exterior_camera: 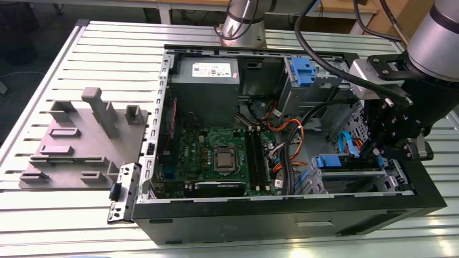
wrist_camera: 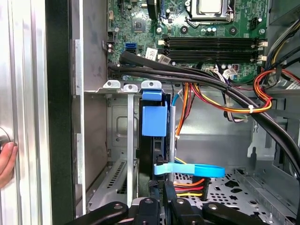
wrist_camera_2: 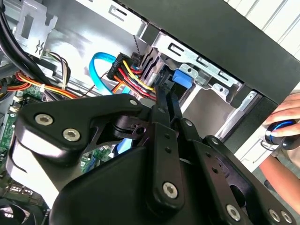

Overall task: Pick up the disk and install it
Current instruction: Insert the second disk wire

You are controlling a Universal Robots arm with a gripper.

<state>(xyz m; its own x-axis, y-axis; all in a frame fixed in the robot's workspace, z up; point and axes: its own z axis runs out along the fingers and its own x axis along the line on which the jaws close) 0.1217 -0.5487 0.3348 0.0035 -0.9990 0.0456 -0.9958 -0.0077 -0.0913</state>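
Note:
The disk (exterior_camera: 349, 173) sits in the metal drive cage (exterior_camera: 393, 180) at the case's front corner, on the exterior view's right. Its blue plastic end tab (exterior_camera: 331, 160) faces the motherboard. In the first wrist view the disk (wrist_camera: 153, 121) stands edge-on in a cage slot, blue tab outermost. A light-blue data cable (wrist_camera: 190, 169) and red, yellow and orange power wires (wrist_camera: 190, 183) run beside it. My gripper (exterior_camera: 373, 155) reaches down into the case at that cage. In both wrist views its black fingers (wrist_camera_2: 165, 101) lie close together, tips at the disk's end away from the blue tab (wrist_camera_2: 183, 78).
The open black computer case (exterior_camera: 287, 215) lies on a slatted aluminium table (exterior_camera: 107, 59). Inside are the motherboard (exterior_camera: 215, 156), a grey power-supply box (exterior_camera: 204, 80), a second blue-fronted caddy (exterior_camera: 301, 70) and thick black cables (wrist_camera: 197, 75). A grey fixture (exterior_camera: 79, 140) stands left. A hand (wrist_camera_2: 281, 131) rests outside the case.

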